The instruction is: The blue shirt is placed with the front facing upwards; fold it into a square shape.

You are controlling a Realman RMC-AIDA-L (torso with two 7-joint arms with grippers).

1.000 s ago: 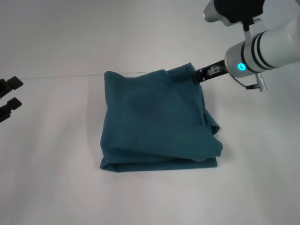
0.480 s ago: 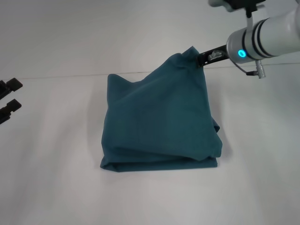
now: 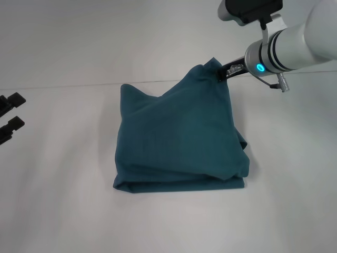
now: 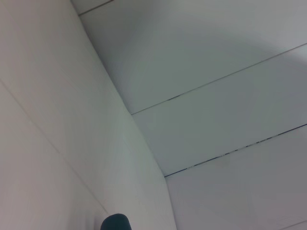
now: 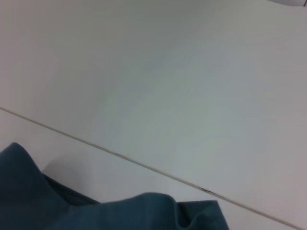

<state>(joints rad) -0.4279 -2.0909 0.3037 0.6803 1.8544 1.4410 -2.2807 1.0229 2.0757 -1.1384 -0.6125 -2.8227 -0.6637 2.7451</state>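
Observation:
The blue shirt [image 3: 179, 137] lies folded into a thick, roughly square bundle in the middle of the white table; no lettering shows. My right gripper [image 3: 223, 73] is shut on its far right corner and holds that corner raised off the table, so the cloth slopes up toward it. The right wrist view catches the raised edge of the blue shirt [image 5: 120, 211] against the table. My left gripper [image 3: 9, 113] is parked at the far left edge of the head view, apart from the shirt, its fingers open. A small dark teal tip [image 4: 115, 223] shows in the left wrist view.
A thin seam line [image 3: 63, 86] runs across the white table behind the shirt. Bare white tabletop surrounds the bundle on all sides. The right forearm with its lit blue ring [image 3: 260, 67] hangs over the far right.
My right gripper has kept the shirt's far right corner up off the table and drawn it slightly left. The left arm has barely moved.

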